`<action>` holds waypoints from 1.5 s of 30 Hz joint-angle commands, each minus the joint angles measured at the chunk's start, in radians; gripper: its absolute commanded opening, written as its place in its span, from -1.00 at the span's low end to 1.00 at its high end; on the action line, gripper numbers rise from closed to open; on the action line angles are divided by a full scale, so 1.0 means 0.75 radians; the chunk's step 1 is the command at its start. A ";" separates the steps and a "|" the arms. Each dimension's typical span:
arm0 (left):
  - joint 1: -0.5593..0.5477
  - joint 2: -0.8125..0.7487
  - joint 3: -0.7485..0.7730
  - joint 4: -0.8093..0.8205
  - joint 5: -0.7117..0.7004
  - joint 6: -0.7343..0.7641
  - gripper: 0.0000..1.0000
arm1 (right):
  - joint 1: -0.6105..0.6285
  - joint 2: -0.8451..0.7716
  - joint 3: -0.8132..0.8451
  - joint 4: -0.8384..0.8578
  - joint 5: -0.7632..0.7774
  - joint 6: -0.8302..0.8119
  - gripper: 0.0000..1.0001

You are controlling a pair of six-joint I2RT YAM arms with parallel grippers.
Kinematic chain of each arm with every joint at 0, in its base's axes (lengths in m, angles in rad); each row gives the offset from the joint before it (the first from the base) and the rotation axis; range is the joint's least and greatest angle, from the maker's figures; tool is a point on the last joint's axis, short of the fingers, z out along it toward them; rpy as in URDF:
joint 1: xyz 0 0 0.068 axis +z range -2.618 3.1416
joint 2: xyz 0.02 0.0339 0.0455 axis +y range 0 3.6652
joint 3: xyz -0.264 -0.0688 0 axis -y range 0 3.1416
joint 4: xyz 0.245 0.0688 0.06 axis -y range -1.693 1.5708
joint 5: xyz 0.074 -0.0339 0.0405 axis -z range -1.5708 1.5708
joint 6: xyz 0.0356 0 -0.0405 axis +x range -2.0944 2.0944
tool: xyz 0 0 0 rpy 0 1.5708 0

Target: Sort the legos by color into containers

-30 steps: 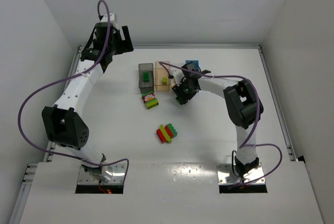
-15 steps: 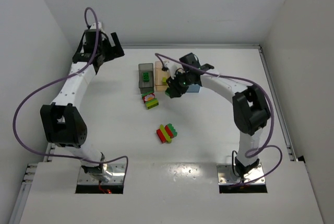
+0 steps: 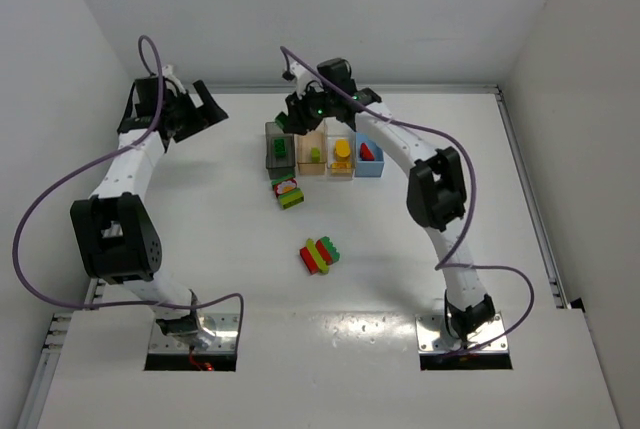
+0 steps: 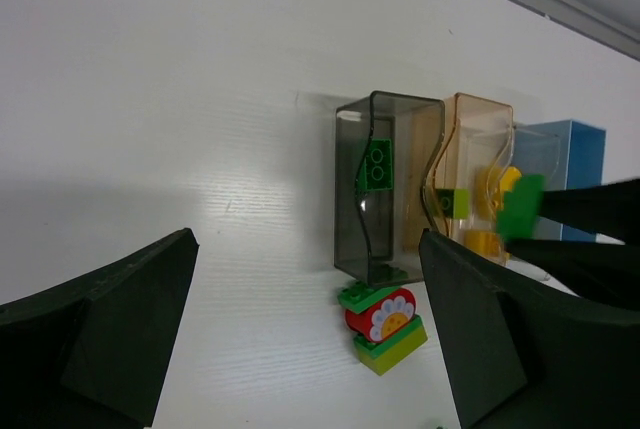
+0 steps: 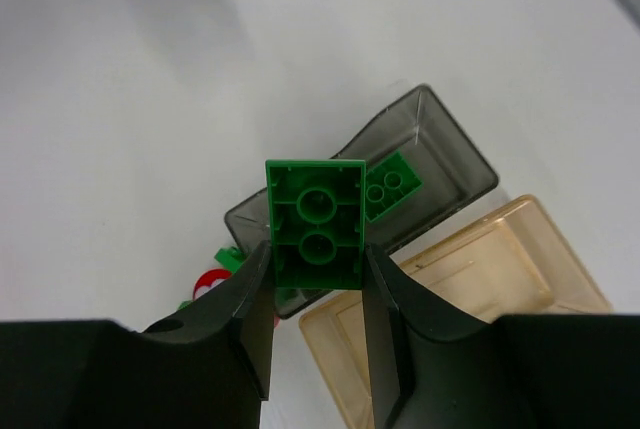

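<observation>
Four bins (image 3: 279, 131) — two loose brick clusters (image 3: 321, 255), one green brick (image 5: 318, 224) held aloft

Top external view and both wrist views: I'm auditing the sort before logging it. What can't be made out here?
Right wrist view: clear bin and blue bin lie outside the frame. The right end effector and its dark green brick cover most of the stuck cluster by the dark grey bin.
Left wrist view: the right arm hides the blue bin's contents.
Top view: loose pile too small to count bricks.
</observation>
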 commanded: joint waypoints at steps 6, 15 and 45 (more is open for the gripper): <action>0.001 0.021 0.044 -0.004 0.058 0.088 1.00 | 0.035 0.145 0.100 -0.029 -0.017 0.073 -0.76; -0.012 0.080 0.073 -0.061 0.115 0.133 1.00 | 0.073 0.186 0.100 -0.029 -0.017 0.048 0.09; -0.803 -0.282 -0.519 0.113 -0.398 0.352 -0.21 | -0.344 -1.103 -1.197 -0.037 0.339 -0.071 0.58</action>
